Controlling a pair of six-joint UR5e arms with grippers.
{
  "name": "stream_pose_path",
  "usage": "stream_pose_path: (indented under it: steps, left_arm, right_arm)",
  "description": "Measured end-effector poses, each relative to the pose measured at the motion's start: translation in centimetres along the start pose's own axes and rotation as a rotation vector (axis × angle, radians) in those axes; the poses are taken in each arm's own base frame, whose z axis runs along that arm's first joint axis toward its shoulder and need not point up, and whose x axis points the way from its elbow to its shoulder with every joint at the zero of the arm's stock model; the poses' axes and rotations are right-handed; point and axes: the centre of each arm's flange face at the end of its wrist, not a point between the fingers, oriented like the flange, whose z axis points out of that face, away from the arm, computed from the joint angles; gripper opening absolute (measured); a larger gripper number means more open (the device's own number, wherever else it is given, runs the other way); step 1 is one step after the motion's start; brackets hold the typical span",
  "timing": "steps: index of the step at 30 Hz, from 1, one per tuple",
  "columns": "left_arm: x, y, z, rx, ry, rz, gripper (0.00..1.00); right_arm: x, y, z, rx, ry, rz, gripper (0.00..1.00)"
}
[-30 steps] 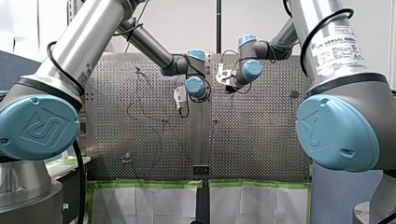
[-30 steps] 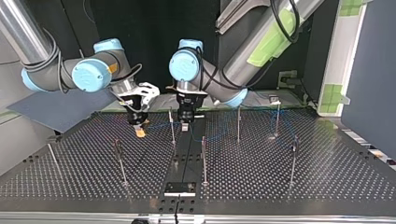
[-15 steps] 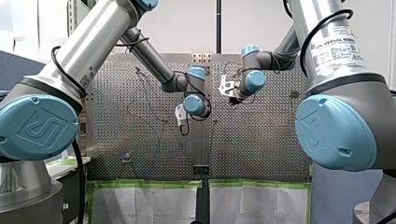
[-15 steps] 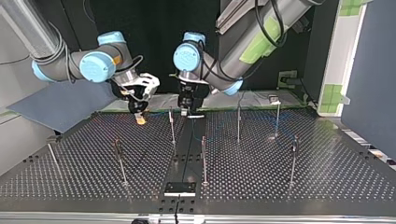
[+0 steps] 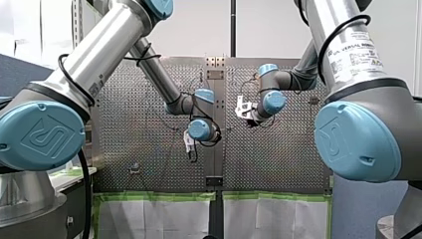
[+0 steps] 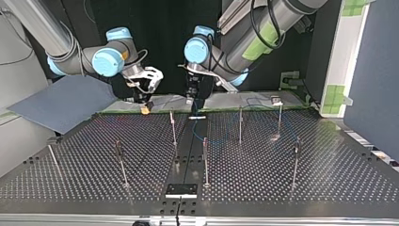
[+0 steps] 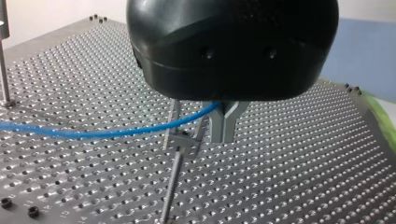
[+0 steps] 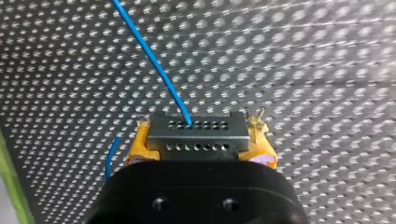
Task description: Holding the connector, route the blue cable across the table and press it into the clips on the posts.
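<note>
pinching the connector [image 8: 197,127] between its yellow pads [image 8: 138,147], my right gripper [image 8: 200,144] holds it just above the table [image 8: 317,70]. the blue cable [image 8: 152,58] leaving it looks thin, light and limp, so the stiff connector is the better hold. the cable also passes my left gripper [image 7: 201,123], near a post [image 7: 170,184]; whether that one clamps it i cannot tell

Front view: a plain pale wall [image 5: 189,30] stands beyond the perforated metal table [image 5: 278,159]. White sheets [image 5: 159,216] edged in green tape [image 5: 149,195] lie at its near edge. Top view: dark backdrop [image 6: 160,28] behind; grey-blue panel [image 6: 61,101] at left; dark blue partition [image 6: 376,70] at right.
</note>
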Motion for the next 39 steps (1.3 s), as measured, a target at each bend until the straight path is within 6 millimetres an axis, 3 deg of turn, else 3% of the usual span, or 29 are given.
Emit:
stream_pose_path:
  steps: [7,23,35,39]
  left_arm:
    - [0.6,0.5,-0.3,0.019,-0.007,-0.017,0.00]
    - [-3.9,0.3,4.1,0.049,-0.032,-0.058,0.00]
    - [-1.7,1.9,7.8,0.036,0.031,-0.047,0.00]
    - [-1.9,2.2,8.5,0.031,0.019,-0.050,0.00]
  right_arm:
    - [-1.4,1.3,1.0,-0.015,-0.009,0.012,0.00]
    - [-0.6,3.1,1.9,-0.003,0.011,0.027,0.00]
    - [-0.2,4.4,2.5,-0.011,0.019,0.042,0.00]
    - [-0.3,5.0,2.8,-0.021,0.016,0.045,0.00]
